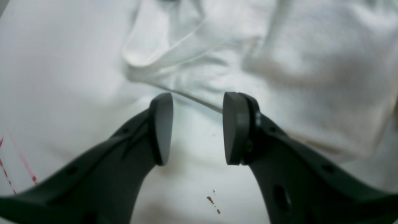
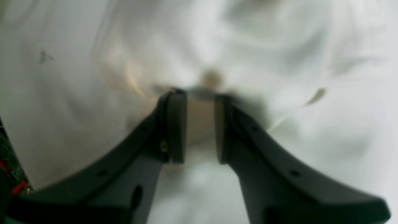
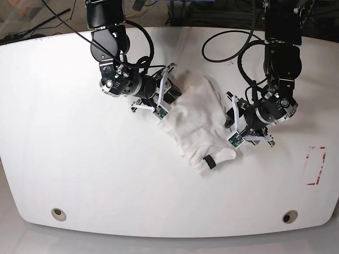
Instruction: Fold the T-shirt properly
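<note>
Centrally on white counter point(image 3: 63, 159), T-shirt point(image 3: 196, 127) was seen bunched in crumpled heap, plain white side up, between two arms. Left end effector point(image 1: 197, 127) was held with jaws apart, nothing between pads, hem edge of shirt lying just beyond tips. Right end effector point(image 2: 200, 124) was held above table at cloth's edge, jaws narrowly apart; whether fabric was pinched could not be told from blurred view. Red tape mark point(image 3: 316, 165) was noted near counter edge.

T-shirt point(image 3: 196, 124) plain white; table point(image 3: 79, 169) white, red dashed marking point(image 3: 316, 165); both hands dark grey.
</note>
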`<action>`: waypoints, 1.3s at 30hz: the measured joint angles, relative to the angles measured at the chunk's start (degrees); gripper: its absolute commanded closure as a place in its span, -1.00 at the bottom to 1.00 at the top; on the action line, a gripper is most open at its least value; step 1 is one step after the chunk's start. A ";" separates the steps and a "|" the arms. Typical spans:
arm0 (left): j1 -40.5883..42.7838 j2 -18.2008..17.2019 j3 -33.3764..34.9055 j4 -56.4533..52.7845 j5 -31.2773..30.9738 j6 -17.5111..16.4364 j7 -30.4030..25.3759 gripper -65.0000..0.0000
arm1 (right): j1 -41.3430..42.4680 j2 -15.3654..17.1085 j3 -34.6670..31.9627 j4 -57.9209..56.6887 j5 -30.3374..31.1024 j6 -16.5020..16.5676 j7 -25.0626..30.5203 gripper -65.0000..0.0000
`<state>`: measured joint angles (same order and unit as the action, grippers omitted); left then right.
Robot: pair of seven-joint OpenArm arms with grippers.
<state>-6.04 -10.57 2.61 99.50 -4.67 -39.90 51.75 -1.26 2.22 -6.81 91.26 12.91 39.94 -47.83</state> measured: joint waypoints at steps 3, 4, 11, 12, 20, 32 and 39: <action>0.02 2.69 -0.94 0.00 0.76 -0.02 -0.11 0.21 | 0.63 0.39 0.72 1.70 0.28 0.15 0.09 0.57; 0.02 3.78 -0.96 0.00 1.16 1.11 -0.07 0.15 | 0.98 1.03 1.33 2.05 1.03 0.20 0.07 0.56; 0.02 8.55 2.40 -0.07 2.91 9.70 -0.13 -0.38 | 5.75 5.16 8.28 1.70 -0.33 -0.35 -2.40 0.56; 0.04 9.25 3.04 -0.07 2.95 11.67 -0.26 -0.41 | 6.69 5.64 8.26 0.92 -0.04 -0.44 -2.19 0.57; 0.07 10.58 6.93 -0.07 2.73 21.62 -0.24 -0.49 | 9.84 3.72 7.08 -6.78 0.15 -0.28 -1.92 0.57; 1.49 11.82 6.80 -4.11 2.78 36.52 -9.18 -0.49 | 6.67 -3.37 0.39 -7.43 -0.33 -0.31 -2.34 0.58; 2.23 11.85 6.86 -8.72 2.58 39.54 -13.86 -0.48 | 5.03 -3.61 -0.66 -5.31 0.35 -0.28 -2.27 0.58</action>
<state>-3.81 1.28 9.47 90.78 -2.09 -0.36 37.89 3.77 -1.39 -7.46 85.95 13.26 39.66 -50.11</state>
